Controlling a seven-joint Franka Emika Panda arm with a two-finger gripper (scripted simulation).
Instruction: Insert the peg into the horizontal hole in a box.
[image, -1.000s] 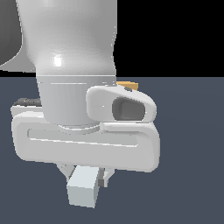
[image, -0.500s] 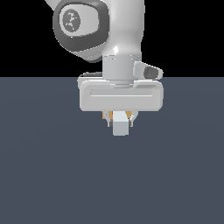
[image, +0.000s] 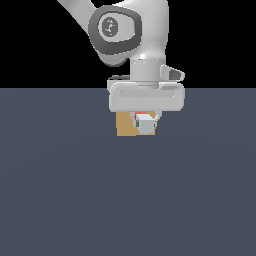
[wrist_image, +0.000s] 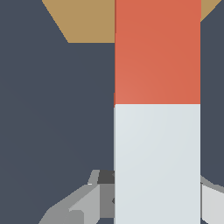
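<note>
Wrist view shows the peg (wrist_image: 157, 109) running as one long bar straight out from the tool (wrist_image: 144, 199), pale half nearest the fingers, red-orange half leading toward the box (wrist_image: 83, 22) ahead. The tool's fingers sit closed against the pale half on both sides, so it is gripping the peg. The peg's long axis points at the box, and the red end overlaps the tan face in this picture; whether it touches the face or stands just short cannot be told.

In the exterior view the peg (image: 145, 124) is seen end-on beneath the tool (image: 145, 120), in front of the box (image: 125, 127) and toward that view's right side of it. The hole is hidden, so the alignment of peg and hole cannot be judged; the coming push likely depends on it.
</note>
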